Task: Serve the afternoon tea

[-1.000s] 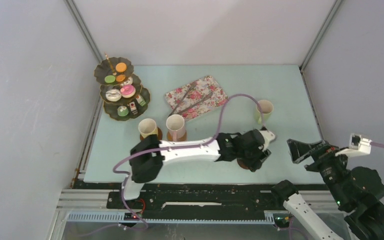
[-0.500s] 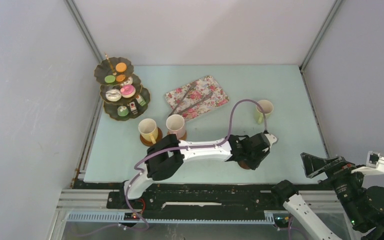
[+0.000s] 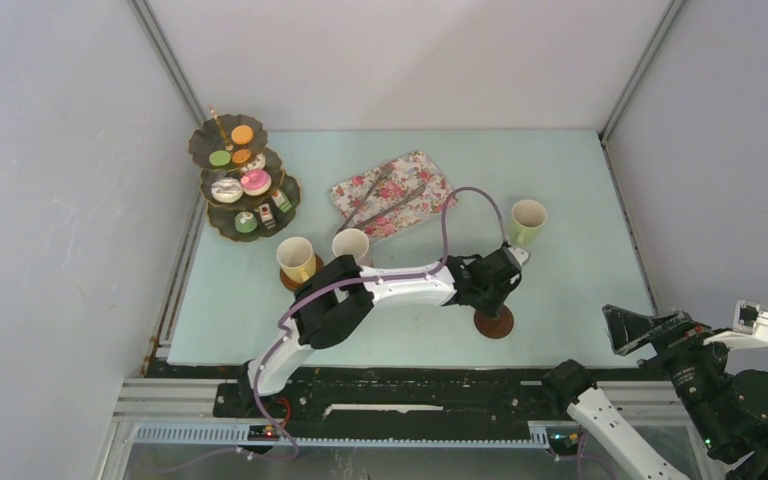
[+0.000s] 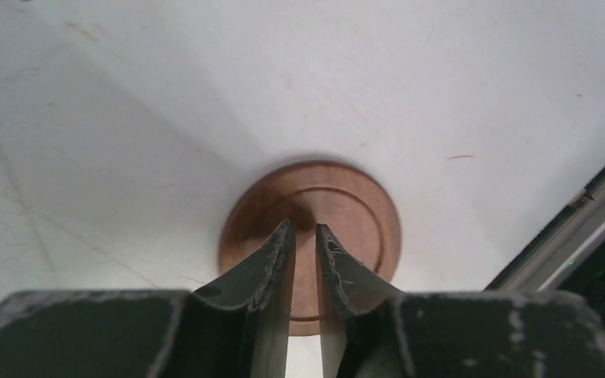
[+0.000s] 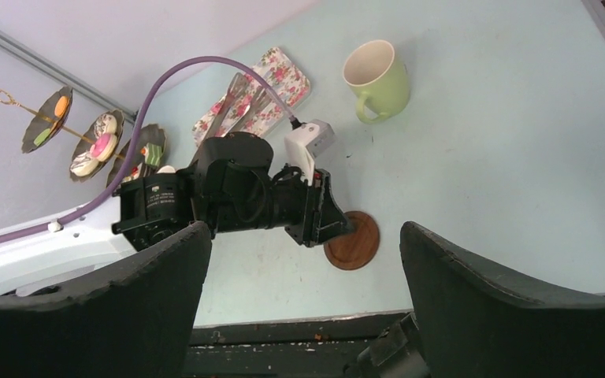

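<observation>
Behind left arm — pink mug, half-hidden

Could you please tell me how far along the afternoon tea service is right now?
Done: the toy cakes sit on the three-tier stand, and the yellow mug and pink mug stand side by side near it. In hand: the left gripper, jaws nearly together and empty, hovers over a brown coaster lying flat near the front edge. Left: the green mug stands on bare table, apart from that coaster.
</observation>
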